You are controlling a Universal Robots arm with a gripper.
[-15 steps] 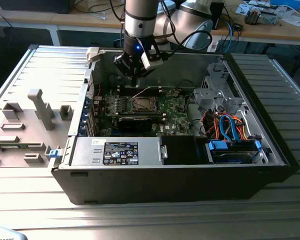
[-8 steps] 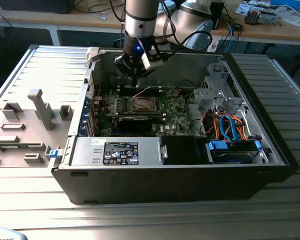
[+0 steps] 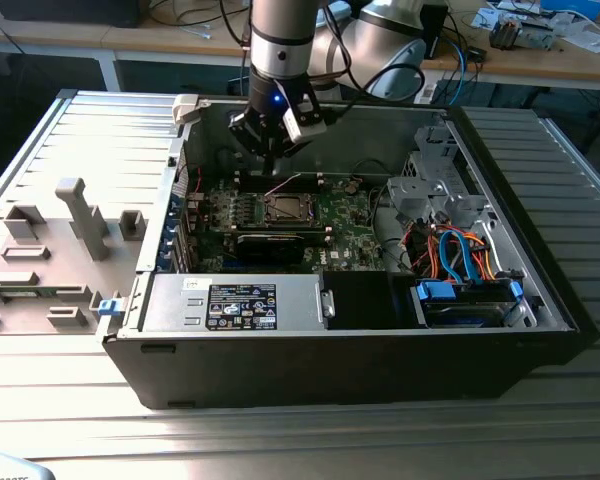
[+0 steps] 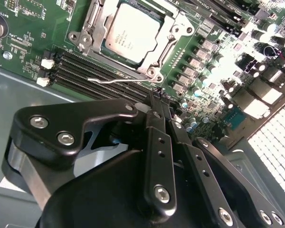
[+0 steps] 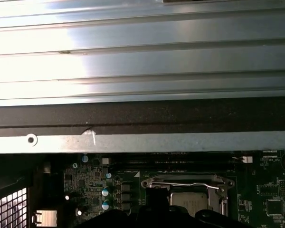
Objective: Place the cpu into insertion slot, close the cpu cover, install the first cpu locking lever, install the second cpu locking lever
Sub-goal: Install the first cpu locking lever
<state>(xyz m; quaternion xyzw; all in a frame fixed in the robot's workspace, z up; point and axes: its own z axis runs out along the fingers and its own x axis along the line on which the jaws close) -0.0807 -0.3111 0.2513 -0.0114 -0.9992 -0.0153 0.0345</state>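
- The black two-fingered claw has its fingers pressed together and nothing shows between them. In the exterior view it hangs above the green motherboard.
- The small square cpu with a silvery-grey metal top lies just beyond the claw's fingertips. It is seated in the silver-rimmed insertion slot.
- The thin silver cpu cover with a square window lies down around the chip.
- A thin silver wire locking lever sits between the claw and the socket, along the black memory slots. Its bent end looks free, so it is probably not latched.
- Risk: a push that lands off the thin wire could let the lever slip past the fingertips and spring back.
- Risk: a tip that comes down too far could scrape the memory slots or the round capacitors beside the claw.
- Risk: if the cover is not fully flat, forcing the lever could load the chip unevenly.
- Writing: the cpu top carries fine dark print, and a white-and-black label sits on the grey power supply box, well away from the claw.
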